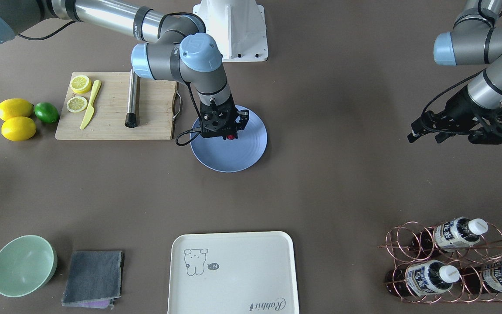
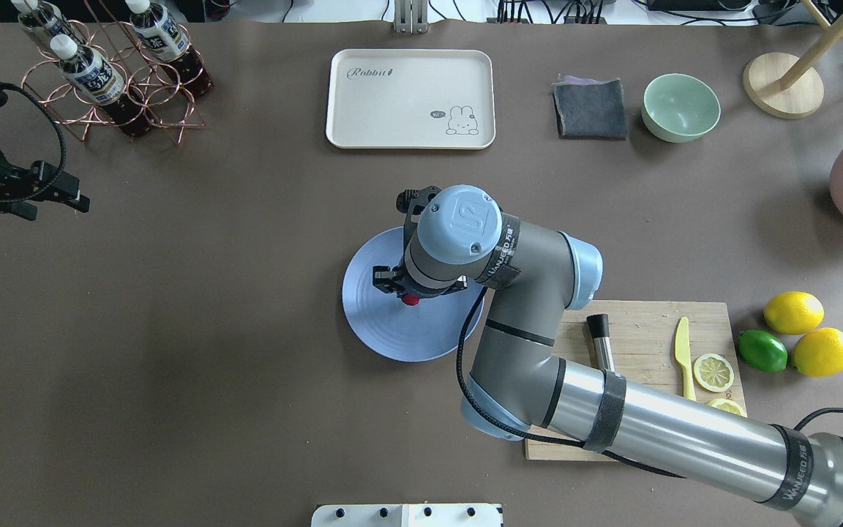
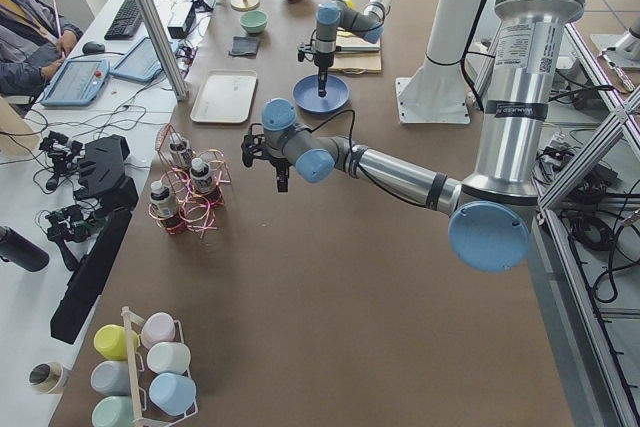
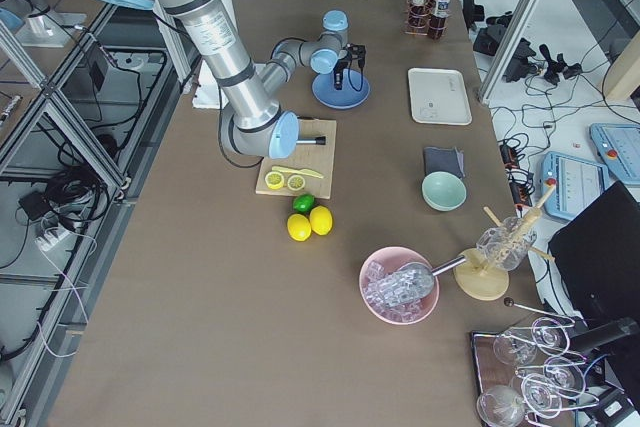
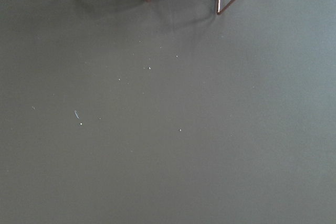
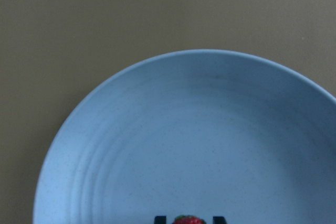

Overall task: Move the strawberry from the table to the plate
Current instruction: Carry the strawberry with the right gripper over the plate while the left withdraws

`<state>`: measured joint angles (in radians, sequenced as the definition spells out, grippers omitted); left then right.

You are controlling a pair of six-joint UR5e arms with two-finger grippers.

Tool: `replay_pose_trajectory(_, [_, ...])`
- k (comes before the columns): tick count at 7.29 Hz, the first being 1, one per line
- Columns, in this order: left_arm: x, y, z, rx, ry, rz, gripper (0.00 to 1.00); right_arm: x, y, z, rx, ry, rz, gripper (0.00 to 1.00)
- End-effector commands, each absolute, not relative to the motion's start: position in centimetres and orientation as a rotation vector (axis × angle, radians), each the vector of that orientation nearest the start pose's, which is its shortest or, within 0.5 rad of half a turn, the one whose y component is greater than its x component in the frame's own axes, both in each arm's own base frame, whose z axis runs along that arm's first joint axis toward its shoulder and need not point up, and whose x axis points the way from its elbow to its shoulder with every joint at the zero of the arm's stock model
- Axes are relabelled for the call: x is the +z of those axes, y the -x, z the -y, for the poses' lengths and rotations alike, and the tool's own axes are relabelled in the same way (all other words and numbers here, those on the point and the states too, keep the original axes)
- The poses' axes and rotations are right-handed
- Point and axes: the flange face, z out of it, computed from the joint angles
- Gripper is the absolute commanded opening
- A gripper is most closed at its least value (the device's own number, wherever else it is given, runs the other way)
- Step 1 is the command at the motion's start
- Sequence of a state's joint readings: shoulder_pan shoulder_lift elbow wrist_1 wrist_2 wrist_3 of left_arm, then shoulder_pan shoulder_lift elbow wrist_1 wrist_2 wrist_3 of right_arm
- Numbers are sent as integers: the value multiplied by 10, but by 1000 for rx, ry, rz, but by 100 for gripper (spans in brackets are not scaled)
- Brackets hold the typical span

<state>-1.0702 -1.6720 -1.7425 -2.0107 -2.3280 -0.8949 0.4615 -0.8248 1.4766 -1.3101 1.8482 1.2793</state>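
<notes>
The tiny red strawberry [image 1: 231,137] sits between the fingertips of my right gripper [image 1: 228,134], just above the middle of the periwinkle-blue plate [image 1: 242,157]. From overhead the strawberry [image 2: 410,299] peeks out under the right wrist over the plate [image 2: 385,329]. In the right wrist view the strawberry [image 6: 189,220] shows at the bottom edge between two dark fingertips, with the plate [image 6: 157,129] filling the lower part of the frame. The right gripper looks shut on the berry. My left gripper [image 1: 427,134] hangs open over bare table [image 1: 342,183], far from the plate.
A wooden cutting board [image 1: 116,126] with lemon slices, a yellow knife and a metal muddler lies beside the plate. Two lemons and a lime [image 1: 46,112] sit past it. A cream tray [image 1: 233,274], a grey cloth, a green bowl [image 1: 23,265] and a bottle rack [image 1: 451,261] line the far edge.
</notes>
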Motion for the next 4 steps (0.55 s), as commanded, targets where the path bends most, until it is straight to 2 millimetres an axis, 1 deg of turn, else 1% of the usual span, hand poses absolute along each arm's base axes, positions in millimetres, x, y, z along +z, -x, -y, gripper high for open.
replay_pose_trajectory(1, [470, -203, 507, -95, -56, -984, 94, 225, 610, 427, 22, -95, 913, 0])
replay_pose_trajectory(2, [470, -203, 507, -98, -57, -982, 94, 227, 610, 427, 23, -94, 911, 52])
replay_pose_trajectory(3, [472, -203, 508, -100, -53, -980, 95, 227, 606, 432, 25, -98, 913, 100])
replay_pose_trajectory(4, [471, -204, 509, -104, -51, -980, 95, 222, 583, 451, 37, -93, 931, 100])
